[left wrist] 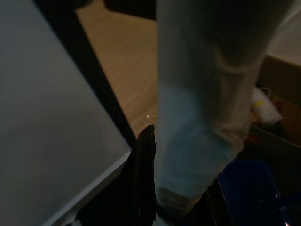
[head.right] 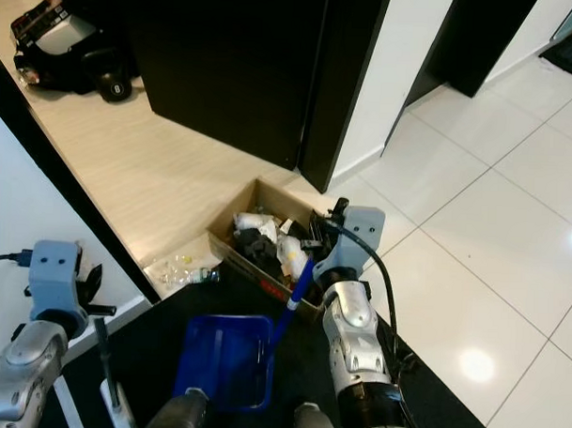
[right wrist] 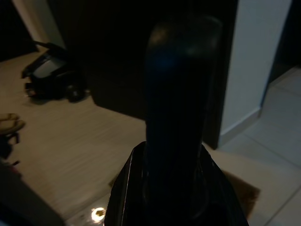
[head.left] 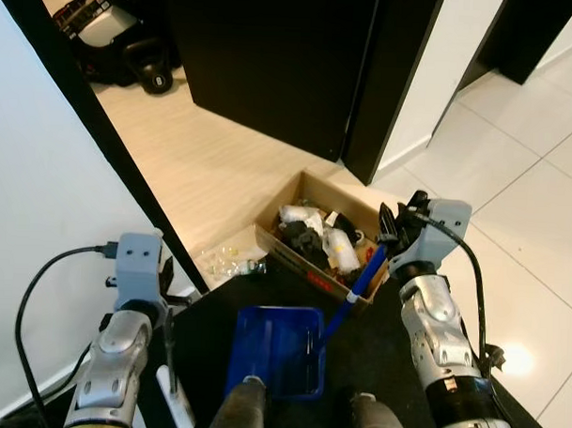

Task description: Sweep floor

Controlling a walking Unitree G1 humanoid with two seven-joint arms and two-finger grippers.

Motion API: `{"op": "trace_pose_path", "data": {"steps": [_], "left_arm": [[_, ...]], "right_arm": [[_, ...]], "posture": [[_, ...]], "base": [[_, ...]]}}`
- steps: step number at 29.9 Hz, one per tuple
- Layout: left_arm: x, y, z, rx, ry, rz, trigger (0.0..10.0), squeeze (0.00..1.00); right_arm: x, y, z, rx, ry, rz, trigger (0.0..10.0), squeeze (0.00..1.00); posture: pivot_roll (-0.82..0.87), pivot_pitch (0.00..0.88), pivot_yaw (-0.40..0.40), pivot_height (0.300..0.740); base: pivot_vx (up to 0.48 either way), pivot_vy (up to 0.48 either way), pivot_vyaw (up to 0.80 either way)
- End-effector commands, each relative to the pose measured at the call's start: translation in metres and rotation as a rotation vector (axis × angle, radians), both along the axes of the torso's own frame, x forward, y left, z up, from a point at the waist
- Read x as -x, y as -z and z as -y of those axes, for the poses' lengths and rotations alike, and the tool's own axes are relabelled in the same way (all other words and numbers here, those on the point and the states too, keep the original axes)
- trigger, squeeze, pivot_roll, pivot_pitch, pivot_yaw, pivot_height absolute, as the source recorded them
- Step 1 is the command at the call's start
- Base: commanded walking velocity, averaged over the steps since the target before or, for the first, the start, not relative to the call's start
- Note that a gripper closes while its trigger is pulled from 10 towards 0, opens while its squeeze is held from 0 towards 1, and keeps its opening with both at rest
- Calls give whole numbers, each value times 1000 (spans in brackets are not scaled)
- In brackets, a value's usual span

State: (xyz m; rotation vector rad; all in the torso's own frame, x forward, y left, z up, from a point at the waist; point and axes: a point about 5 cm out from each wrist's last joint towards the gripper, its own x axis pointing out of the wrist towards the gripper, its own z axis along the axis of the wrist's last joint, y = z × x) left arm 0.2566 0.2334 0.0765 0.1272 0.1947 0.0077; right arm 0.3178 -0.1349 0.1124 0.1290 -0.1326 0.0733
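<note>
two grippers [head.left: 390,238] [head.left: 169,346], right gripping blue dustpan [head.left: 279,350] handle, left on white handle [head.left: 178,403]

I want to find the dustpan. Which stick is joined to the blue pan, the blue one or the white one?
The blue handle, held by the right gripper, runs down to the blue dustpan. The white stick, held by the left gripper, stands beside it.
</note>
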Motion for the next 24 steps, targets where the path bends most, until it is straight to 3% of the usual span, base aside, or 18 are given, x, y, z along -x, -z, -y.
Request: {"op": "trace_pose_path", "data": {"steps": [1,7,11,13,17,19,20,22,24], "left_arm": [[0,-5,8,-3,45,46,10000,0],[-6,-18,29,19,193,113,10000,0],[-15,-43,57,129,402,181,10000,0],[-17,-49,61,144,436,202,10000,0],[-34,-73,71,137,511,298,10000,0],[-49,-90,74,89,558,359,10000,0],[-49,-90,74,89,558,359,10000,0],[-66,-109,82,45,644,405,10000,0],[-72,-114,85,28,685,409,10000,0]], "right_arm": [[2,2,6,40,32,17,10000,0],[-1,-2,20,81,104,30,10000,0],[2,5,27,92,118,-15,10000,0],[3,7,28,94,123,-21,10000,0],[6,10,30,78,147,-27,10000,0],[7,8,27,68,148,-18,10000,0],[7,8,27,68,148,-18,10000,0],[9,5,22,57,138,-3,10000,0],[10,4,20,52,134,2,10000,0]], "posture": [[183,144,20,740],[172,145,26,740],[156,157,44,740],[156,159,45,740],[148,176,60,740],[139,197,80,740],[139,197,80,740],[132,223,97,740],[132,223,97,740]], "base": [[0,0,0],[0,0,0],[0,0,0],[0,0,0],[0,0,0],[0,0,0],[0,0,0],[0,0,0],[0,0,0]]}}
